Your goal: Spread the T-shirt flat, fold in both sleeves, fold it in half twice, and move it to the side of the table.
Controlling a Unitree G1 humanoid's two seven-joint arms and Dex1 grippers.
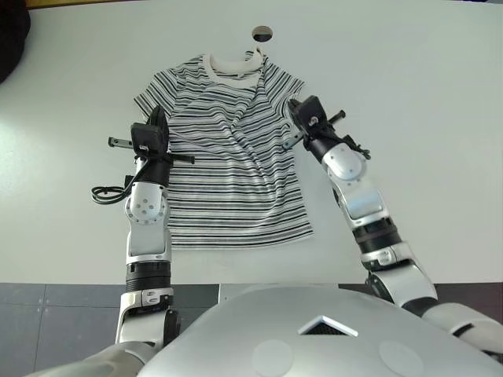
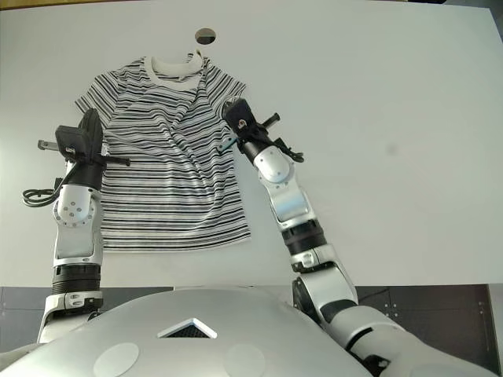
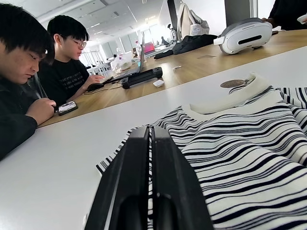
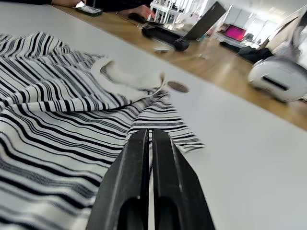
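On the left side of the white table (image 1: pixel 409 94), we've got the left gripper (image 1: pixel 159 115) sitting at the edge of the T-shirt (image 1: pixel 228 165), just below the left sleeve (image 1: pixel 146 100). Its two fingers are pressed together. From the wrist camera we can't say whether any cloth is caught in that thin slit. We'd judge it's parked there to take the sleeve for the fold-in.

Across the middle, the striped shirt lies face up and mostly spread, with the collar (image 1: pixel 232 69) at the far end and the hem (image 1: pixel 236 236) nearest us. Diagonal creases run down from the right shoulder, so it isn't quite flat yet. No sleeve looks folded in at this point.

Over on the right, the right gripper (image 1: pixel 292 107) mirrors its partner beside the right sleeve (image 1: pixel 287 85). Its fingers are clamped together too, and again a pinch of fabric can't be confirmed. That sleeve looks rumpled, and part of its edge is hidden under the gripper.

A small dark disc (image 1: pixel 262 33) lies just beyond the collar. We can't tell what it is.
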